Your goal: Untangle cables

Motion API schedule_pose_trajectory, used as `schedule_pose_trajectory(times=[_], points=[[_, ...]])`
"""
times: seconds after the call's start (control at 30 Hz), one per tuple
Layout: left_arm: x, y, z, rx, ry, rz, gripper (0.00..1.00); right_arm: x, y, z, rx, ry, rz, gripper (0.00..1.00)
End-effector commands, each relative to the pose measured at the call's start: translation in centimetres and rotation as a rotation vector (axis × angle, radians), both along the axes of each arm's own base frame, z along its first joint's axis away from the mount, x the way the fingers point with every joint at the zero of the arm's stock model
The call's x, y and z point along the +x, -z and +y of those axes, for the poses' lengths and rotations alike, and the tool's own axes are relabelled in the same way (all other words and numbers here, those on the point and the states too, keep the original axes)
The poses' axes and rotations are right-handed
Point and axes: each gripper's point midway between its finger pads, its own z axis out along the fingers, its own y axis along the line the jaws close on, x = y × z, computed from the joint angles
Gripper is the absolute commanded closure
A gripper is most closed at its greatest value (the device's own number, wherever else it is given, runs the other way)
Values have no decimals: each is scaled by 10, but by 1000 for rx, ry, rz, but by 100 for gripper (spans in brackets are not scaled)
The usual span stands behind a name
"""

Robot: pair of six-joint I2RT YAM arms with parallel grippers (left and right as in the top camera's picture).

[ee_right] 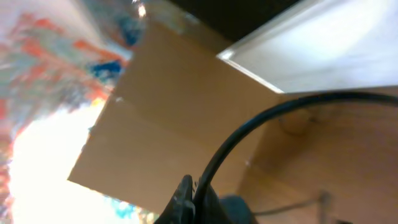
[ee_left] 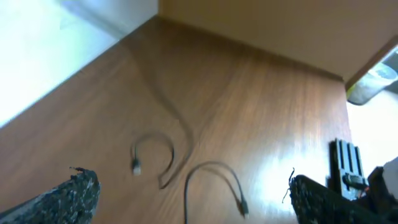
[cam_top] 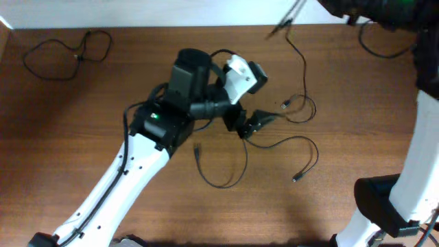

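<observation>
Left gripper (ee_left: pixel 193 184) gapes above loose cables (ee_left: pixel 211 164), well inside table (ee_left: pixel 261 106) edges.

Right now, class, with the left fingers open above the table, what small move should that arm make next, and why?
Probably move the left fingers to the thin black cord hanging from the right gripper and close. They stand open and empty, while the right fingers pinch that black cord.

The table (cam_top: pixel 82 123) is brown wood-grain, smooth with a soft sheen. On it, the cables (ee_left: pixel 214 164) look matt black and rubbery. The left gripper (ee_left: pixel 186 186) has rough, speckled dark-grey fingers (ee_left: pixel 74 196). Above the table, its arm shell (cam_top: pixel 130 178) is glossy white plastic.
</observation>
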Motion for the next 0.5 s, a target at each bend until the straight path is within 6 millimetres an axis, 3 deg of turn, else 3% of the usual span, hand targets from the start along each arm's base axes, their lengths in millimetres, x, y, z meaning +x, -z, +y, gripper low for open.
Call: schedule_pose_trajectory(times=[0.0, 0.13, 0.27, 0.47], points=[[-2, -1, -19, -6, 35, -55, 1, -21, -15, 26, 70, -96, 48, 96], [25, 2, -26, -24, -79, -50, 0, -38, -24, 49, 105, -171, 65, 96], [43, -12, -37, -116, -107, -86, 0, -49, -25, 62, 118, -216, 107, 96], [83, -17, -25, -157, -331, -101, 2, -55, -25, 66, 116, -244, 108, 96]])
